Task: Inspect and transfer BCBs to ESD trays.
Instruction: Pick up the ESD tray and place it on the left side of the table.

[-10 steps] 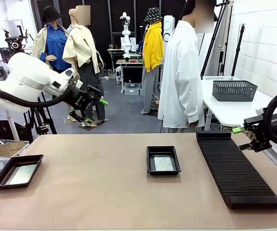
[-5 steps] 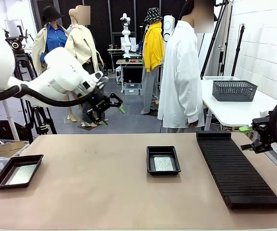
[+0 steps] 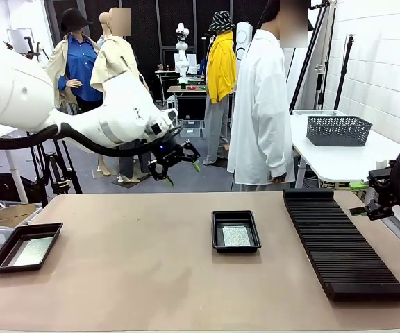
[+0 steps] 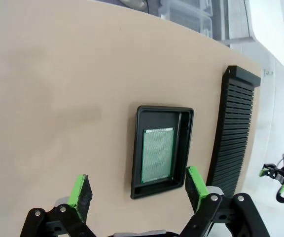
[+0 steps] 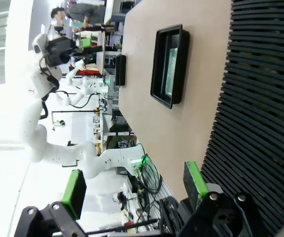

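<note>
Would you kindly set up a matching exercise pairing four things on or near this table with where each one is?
Things:
1. middle tray
2. rack
3. left gripper
4. mesh basket

Places:
A. on the white side table behind the rack
B. in the air above the table's far edge, jaws open
C. mid-table, a green board lying in it
D. on the table's right side, running front to back

Pairs: 1-C, 2-D, 3-B, 4-A
</note>
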